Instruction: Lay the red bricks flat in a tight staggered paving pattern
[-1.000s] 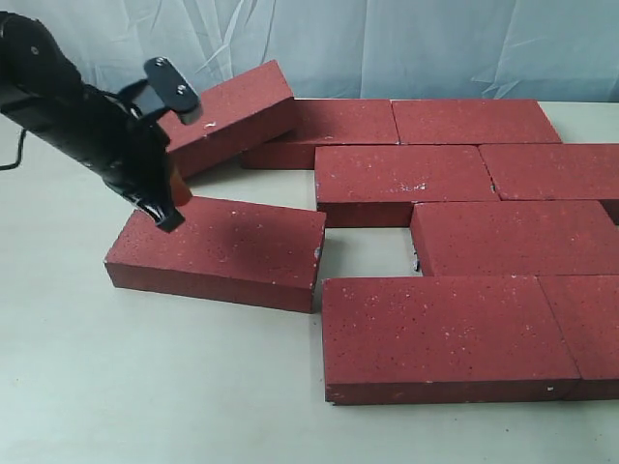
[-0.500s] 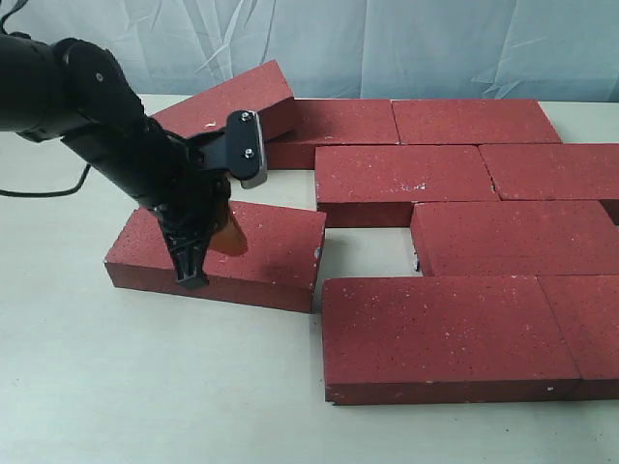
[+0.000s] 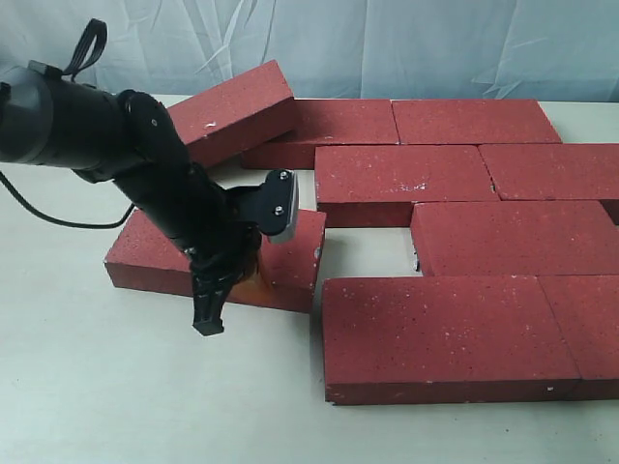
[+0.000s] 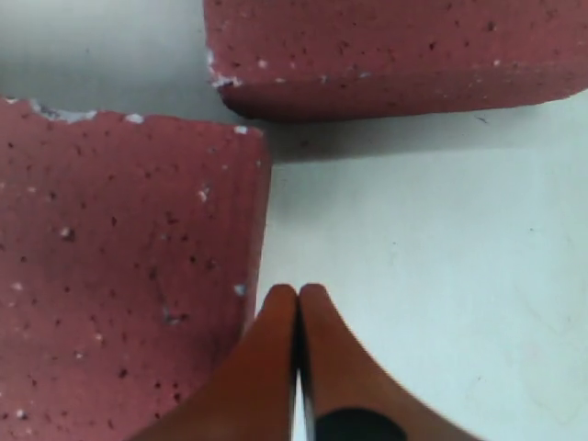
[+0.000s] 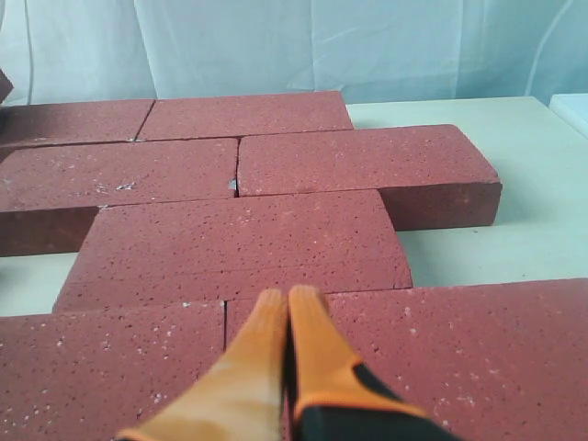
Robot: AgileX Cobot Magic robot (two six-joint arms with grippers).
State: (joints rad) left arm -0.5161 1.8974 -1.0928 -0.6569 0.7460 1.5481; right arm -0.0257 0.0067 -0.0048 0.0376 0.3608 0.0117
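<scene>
Exterior view: the left gripper [image 3: 253, 277] is down at the near right end of the loose brick [image 3: 298, 253], which sits toward the table's [image 3: 87, 387] left edge, apart from the rest. The other red bricks [image 3: 464, 222] lie flat in staggered rows toward the right edge, and one tilted brick [image 3: 232, 108] leans at the back left.

Left wrist view: the orange fingers [image 4: 266, 367] are pressed together and empty, tips over bare table just beside that brick's corner.

Right wrist view: the right gripper [image 5: 287, 299] is pinched closed too, holding nothing, and hovers over the laid rows.
</scene>
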